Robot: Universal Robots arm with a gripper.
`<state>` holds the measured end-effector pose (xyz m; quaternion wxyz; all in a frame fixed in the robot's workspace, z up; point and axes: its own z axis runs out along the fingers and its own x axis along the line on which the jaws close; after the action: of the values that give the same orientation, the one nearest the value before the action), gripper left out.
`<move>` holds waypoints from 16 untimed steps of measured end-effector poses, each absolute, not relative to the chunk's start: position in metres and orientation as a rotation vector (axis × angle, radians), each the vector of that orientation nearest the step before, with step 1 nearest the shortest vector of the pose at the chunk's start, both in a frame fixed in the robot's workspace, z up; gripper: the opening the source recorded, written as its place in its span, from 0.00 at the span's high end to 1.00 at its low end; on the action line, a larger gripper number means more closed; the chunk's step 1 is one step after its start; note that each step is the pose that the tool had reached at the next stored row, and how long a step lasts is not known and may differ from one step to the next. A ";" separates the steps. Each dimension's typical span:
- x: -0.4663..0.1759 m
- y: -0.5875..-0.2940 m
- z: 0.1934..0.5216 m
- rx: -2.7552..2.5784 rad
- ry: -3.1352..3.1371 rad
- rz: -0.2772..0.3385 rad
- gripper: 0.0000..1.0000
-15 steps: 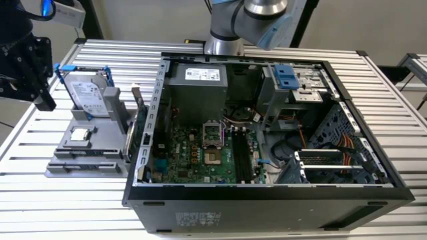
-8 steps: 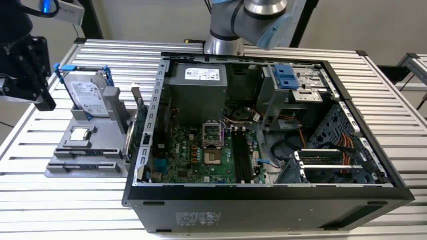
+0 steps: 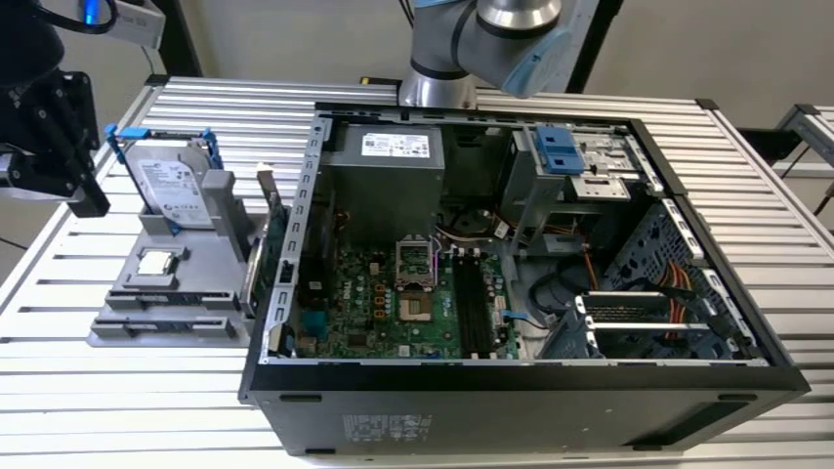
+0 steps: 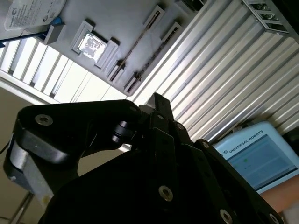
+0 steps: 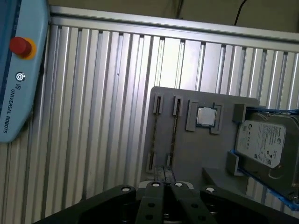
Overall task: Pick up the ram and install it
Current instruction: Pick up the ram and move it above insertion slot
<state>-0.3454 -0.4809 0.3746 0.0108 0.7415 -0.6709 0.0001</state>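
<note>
In the grey holder (image 5: 210, 149), the ram (image 5: 173, 133) stands beyond the closed, empty gripper (image 5: 166, 185).

My claw (image 3: 65, 176) was cut off by the left edge of the exterior view, and my arm (image 3: 476, 44) by its top edge. In the first wrist view the ram (image 5: 174, 135) stood edge-on, too thin to make out, and the picture's edge clipped the hard drive (image 5: 264, 142).
</note>
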 end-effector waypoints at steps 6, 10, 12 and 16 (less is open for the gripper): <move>-0.345 -0.481 0.374 2.301 -2.131 -0.023 1.00; -0.345 -0.481 0.374 2.282 -2.161 -0.032 1.00; -0.345 -0.481 0.374 2.263 -2.182 -0.033 1.00; -0.345 -0.482 0.374 2.247 -2.199 -0.034 1.00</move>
<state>-0.3455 -0.4822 0.3743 -0.0012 0.7148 -0.6993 -0.0108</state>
